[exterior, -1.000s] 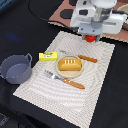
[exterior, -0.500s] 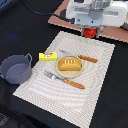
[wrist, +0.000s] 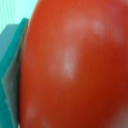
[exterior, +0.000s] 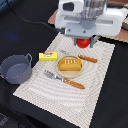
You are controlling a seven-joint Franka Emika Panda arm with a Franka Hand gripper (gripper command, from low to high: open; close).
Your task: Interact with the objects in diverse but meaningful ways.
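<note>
The red tomato (wrist: 75, 65) looks like smooth, glossy plastic with soft pale highlights. The grey-blue pot (exterior: 16, 69) has a dull, matt finish, and the bread loaf (exterior: 69, 63) a smooth golden-brown sheen. The placemat (exterior: 60, 95) beneath looks like finely ribbed woven cloth.

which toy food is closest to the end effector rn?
The red tomato, held between the gripper's fingers above the mat's far part; it fills the wrist view. The bread loaf on its plate and the yellow butter block lie farther off.
</note>
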